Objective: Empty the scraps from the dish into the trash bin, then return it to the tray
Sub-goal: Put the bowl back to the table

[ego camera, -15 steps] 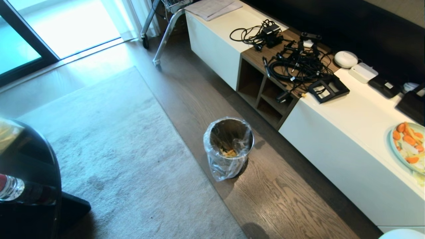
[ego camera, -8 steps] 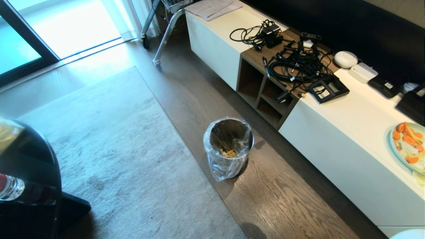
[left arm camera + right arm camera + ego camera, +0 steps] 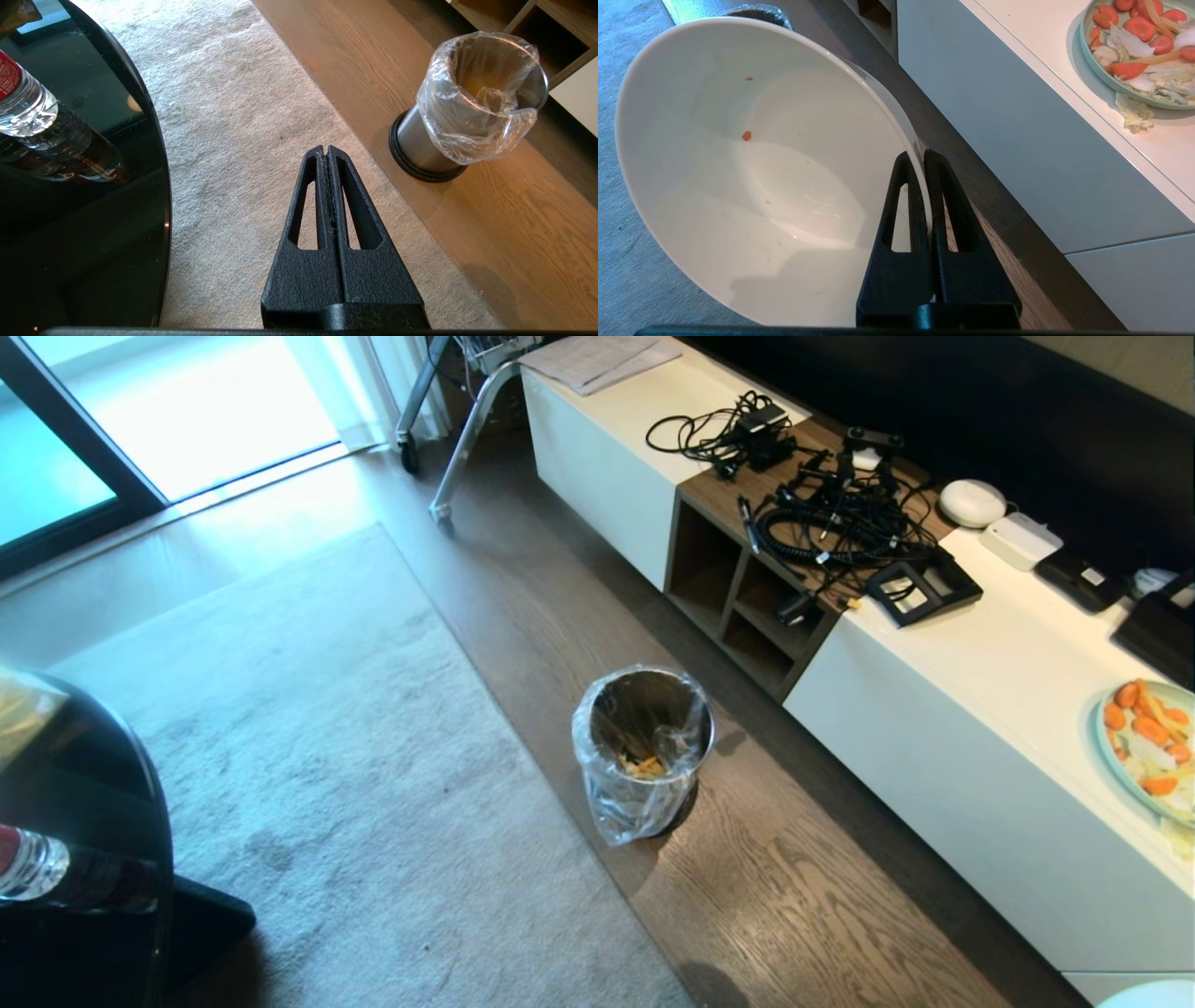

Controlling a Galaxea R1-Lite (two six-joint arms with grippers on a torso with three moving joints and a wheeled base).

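A home living room: a pale rug (image 3: 308, 737) lies over wood plank flooring (image 3: 803, 915), and a long, low white sideboard (image 3: 980, 784) with open wooden cubbies (image 3: 738, 607) runs along a dark wall. Tangled cables and chargers (image 3: 822, 504) clutter its top, beside a glass sliding door (image 3: 140, 401) and a round black glass tabletop (image 3: 93, 186).

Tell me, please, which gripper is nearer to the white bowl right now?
Right. The right gripper is shut on the white bowl's rim, holding it tilted. The left gripper is shut on nothing above the carpet, with no bowl near it.
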